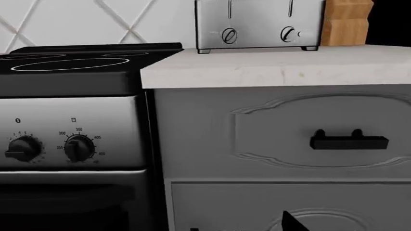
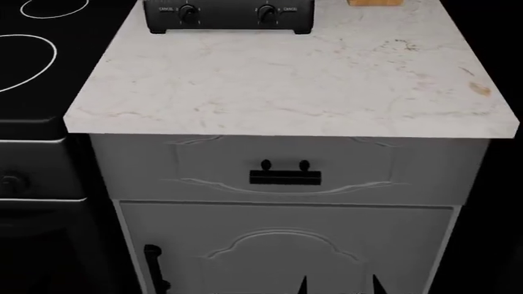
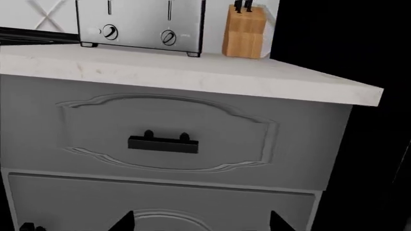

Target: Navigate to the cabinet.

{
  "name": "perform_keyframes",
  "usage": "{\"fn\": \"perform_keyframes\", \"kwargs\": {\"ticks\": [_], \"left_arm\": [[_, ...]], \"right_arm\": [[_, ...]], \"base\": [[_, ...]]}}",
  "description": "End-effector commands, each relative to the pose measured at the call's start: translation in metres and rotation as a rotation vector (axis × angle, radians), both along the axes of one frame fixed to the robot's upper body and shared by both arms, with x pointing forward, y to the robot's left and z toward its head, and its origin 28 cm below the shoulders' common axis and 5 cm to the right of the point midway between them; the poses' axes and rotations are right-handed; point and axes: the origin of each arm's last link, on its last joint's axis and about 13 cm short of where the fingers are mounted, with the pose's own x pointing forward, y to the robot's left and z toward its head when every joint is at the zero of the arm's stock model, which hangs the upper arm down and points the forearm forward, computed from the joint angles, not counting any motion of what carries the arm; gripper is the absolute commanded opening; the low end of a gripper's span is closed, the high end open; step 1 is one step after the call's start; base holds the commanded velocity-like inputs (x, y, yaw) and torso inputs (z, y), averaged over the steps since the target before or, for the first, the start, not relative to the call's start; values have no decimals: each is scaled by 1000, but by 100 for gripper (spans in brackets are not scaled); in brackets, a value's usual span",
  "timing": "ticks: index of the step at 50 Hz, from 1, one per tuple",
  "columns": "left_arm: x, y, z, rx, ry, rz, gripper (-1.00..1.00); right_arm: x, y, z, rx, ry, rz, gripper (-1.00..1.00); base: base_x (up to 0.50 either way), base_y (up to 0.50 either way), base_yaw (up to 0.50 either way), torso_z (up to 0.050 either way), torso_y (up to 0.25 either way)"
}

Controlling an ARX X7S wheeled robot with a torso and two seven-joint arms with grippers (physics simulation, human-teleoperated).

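The cabinet [image 2: 286, 214] fills my head view at 6 o'clock, its door cut off below, one toaster [image 2: 229, 15] at 12; only my tools' dark tips show, so I cannot tell their spread.

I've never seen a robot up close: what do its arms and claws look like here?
Hardly anything shows: only black, pointed tips at the picture edges, in front of the cabinet. The right claw shows two such tips; the left claw one. No arms, cables or markings are visible.

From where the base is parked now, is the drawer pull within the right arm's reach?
Probably yes. In the right wrist view the drawer pull sits straight ahead on the cabinet front, with nothing between camera and pull. Only dark fingertip tips show at the frame edge, so the exact gap is unclear.
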Motion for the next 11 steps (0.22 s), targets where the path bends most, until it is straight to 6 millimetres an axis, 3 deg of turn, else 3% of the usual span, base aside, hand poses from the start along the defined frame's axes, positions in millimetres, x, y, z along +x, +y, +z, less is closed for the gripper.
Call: {"fn": "perform_keyframes", "kwargs": {"ticks": [1, 11], "left_arm": [[0, 0, 0, 0, 0, 1, 100], [0, 0, 0, 0, 0, 1, 100]], "right_arm": [[0, 0, 0, 1, 0, 0, 100], [0, 0, 0, 1, -1, -5, 100]], "base": [[-21, -500, 0, 0, 0], [-21, -500, 0, 0, 0]]}}
